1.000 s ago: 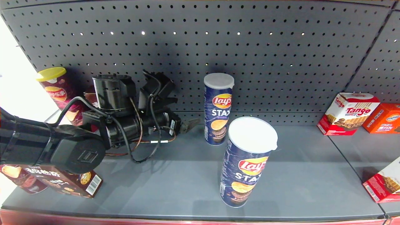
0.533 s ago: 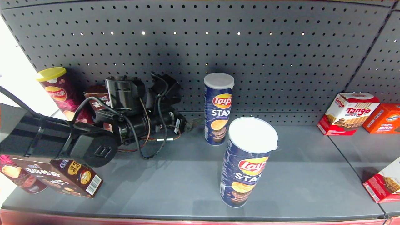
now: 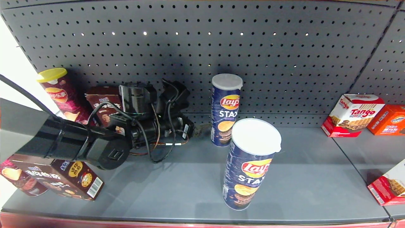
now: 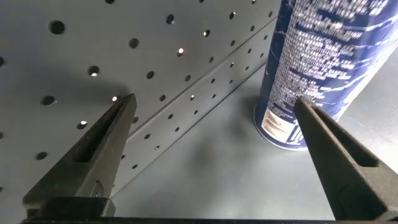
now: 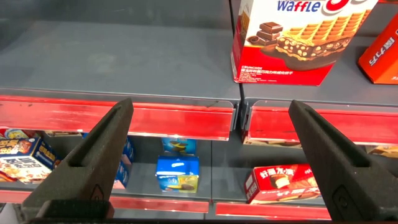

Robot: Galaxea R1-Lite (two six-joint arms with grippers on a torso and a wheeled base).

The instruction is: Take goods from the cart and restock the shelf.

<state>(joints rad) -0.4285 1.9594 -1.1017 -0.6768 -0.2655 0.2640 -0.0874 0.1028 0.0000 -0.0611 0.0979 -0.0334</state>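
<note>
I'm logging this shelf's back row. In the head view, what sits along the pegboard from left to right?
yellow-lidded can → small brown box → left gripper → blue chip can → red-and-white wafer box → orange box

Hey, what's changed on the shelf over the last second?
The left gripper, open, slid along the shelf toward the robot's right, up to the back chips can, and that can shifted slightly the same way. The front chips can and the wafer box stayed put.
</note>
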